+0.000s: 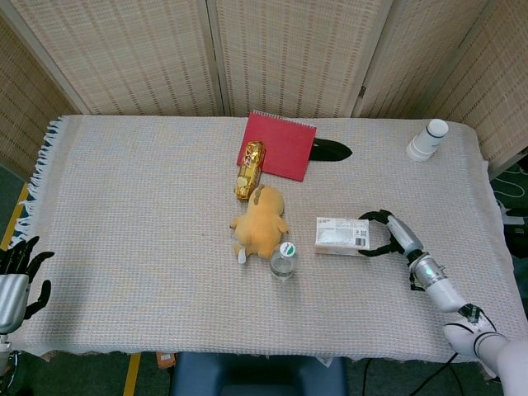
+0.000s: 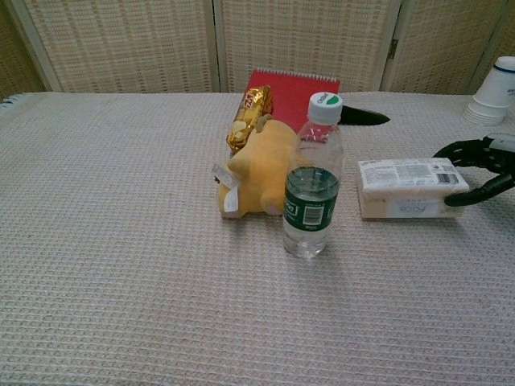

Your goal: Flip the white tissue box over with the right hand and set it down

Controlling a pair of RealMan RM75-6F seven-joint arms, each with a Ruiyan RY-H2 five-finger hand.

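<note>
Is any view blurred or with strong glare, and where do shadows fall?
Head view: sharp, even light, no glare; tissue box casts hardly any shadow. Chest view: sharp too; soft shadow under the water bottle, small highlights on its plastic.

The tissue box (image 2: 410, 186) is white with black printed text and a barcode. The plush toy (image 1: 260, 221) is yellow-orange, the notebook (image 1: 278, 145) red, the snack wrapper (image 1: 249, 170) shiny gold. The water bottle (image 2: 313, 189) is clear with a dark green label and green-white cap. The tabletop (image 1: 140, 206) cloth is beige waffle-weave. The right hand (image 1: 381, 233) has black fingers (image 2: 475, 195).
</note>
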